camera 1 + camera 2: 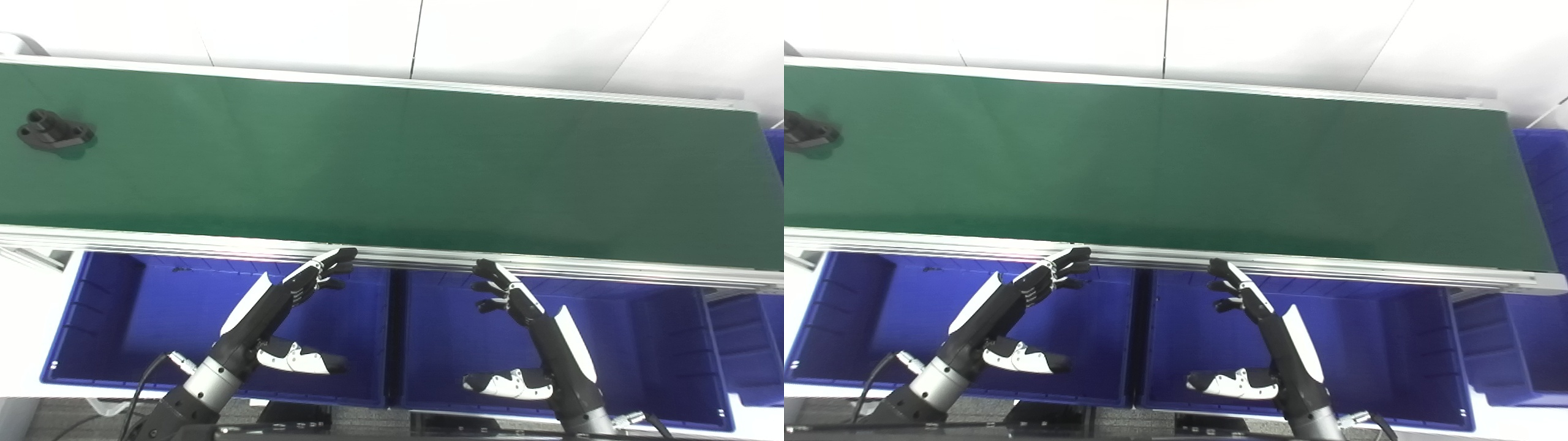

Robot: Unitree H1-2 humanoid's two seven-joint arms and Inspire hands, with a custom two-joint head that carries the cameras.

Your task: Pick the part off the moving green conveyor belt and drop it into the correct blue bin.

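**Part at far left of belt, both hands idle**

Black part point(55, 130) lies on the green conveyor belt point(392, 165) near its left end, well apart from both hands. Left hand point(278, 321) hangs over the left blue bin point(110, 306), fingers spread, grasping nothing. Right hand point(533, 334) hangs over the middle blue bin point(661, 343), likewise released. A third bin point(756, 343) sits at far right.

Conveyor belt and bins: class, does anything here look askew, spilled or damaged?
Nothing stands out. One black part lies flat on the green belt at its far left. Both the left hand and right hand hover open over blue bins, fingers spread.
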